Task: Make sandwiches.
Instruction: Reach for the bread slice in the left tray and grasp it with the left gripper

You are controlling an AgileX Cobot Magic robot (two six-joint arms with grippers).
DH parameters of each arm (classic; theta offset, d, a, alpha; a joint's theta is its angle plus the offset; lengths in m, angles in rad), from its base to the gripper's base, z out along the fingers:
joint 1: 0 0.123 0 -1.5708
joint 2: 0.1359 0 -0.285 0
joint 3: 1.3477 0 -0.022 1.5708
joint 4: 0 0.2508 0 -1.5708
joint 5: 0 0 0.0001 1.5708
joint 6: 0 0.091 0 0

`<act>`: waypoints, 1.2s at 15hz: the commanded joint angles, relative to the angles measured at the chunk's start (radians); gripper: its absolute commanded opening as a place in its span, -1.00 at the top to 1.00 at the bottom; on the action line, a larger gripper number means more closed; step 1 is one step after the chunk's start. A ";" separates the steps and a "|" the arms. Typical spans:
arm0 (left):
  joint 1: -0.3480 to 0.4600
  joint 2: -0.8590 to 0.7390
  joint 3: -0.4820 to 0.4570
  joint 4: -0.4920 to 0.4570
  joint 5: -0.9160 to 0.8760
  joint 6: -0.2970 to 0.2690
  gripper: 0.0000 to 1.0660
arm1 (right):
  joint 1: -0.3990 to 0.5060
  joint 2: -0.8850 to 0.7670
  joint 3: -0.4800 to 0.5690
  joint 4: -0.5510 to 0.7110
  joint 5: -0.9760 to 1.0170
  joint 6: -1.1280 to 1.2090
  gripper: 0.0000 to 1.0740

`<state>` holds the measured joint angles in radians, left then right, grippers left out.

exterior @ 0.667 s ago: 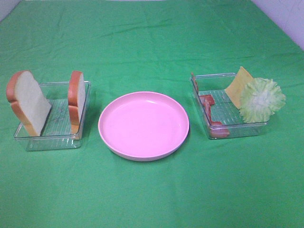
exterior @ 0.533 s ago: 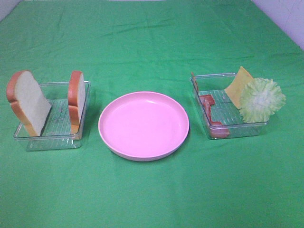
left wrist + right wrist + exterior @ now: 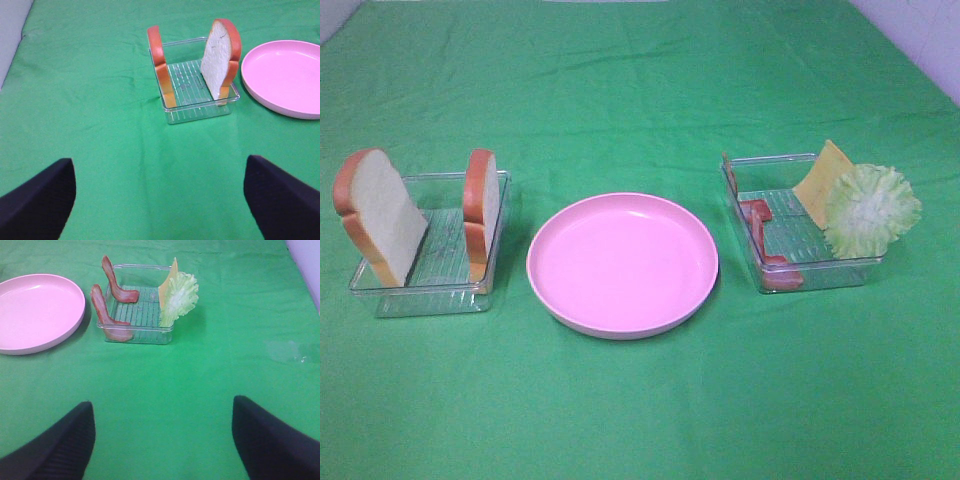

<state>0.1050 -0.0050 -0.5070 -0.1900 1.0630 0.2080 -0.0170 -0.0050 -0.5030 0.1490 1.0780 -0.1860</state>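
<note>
Green cloth (image 3: 640, 90); bread slices (image 3: 222, 55) probably well ahead of left fingers (image 3: 35, 200).

We see only the fingers (image 3: 37, 202) of the left gripper (image 3: 159, 165): two matte black, blunt wedges with rounded tips. The right gripper (image 3: 162, 405) shows us the same black pair, its fingers (image 3: 272, 440) carrying a fine ribbed texture

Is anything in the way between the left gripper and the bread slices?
Nothing visible is. Only bare green cloth lies between the open left gripper and the clear tray where both bread slices stand on edge; the slices rise above its low wall.
</note>
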 commanded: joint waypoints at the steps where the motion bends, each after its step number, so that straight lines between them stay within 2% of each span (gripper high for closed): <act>1: -0.001 -0.021 0.001 -0.007 -0.006 -0.007 -0.61 | -0.006 -0.012 -0.001 0.000 -0.010 -0.012 -0.36; 18: -0.001 -0.021 0.001 -0.007 -0.007 -0.007 -0.61 | -0.006 -0.012 -0.001 0.000 -0.010 -0.012 -0.36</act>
<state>0.1050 -0.0050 -0.5070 -0.1900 1.0630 0.2080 -0.0170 -0.0050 -0.5030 0.1490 1.0780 -0.1860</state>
